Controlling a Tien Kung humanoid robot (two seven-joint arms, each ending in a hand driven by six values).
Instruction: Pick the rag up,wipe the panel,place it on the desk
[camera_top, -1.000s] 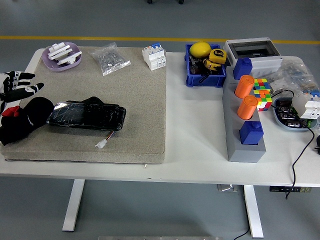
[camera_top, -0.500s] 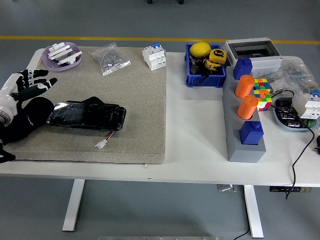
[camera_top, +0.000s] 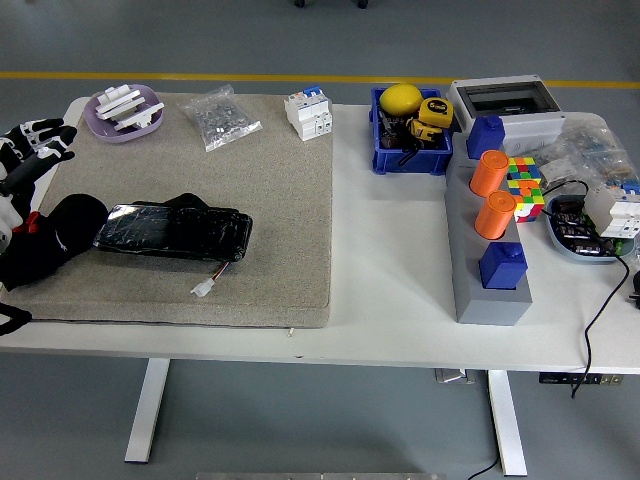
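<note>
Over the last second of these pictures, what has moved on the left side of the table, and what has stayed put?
The left hand first reached right, toward the panel, then drew back to the left table edge, its fingers relaxed, holding nothing. The black rag beside the panel's left end was not picked up. Panel, grey mat, purple dish and blue bin stayed as they were.

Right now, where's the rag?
In the head view the black rag lies at the left edge of the grey mat, against the left end of the black panel, just below the left hand.
</note>
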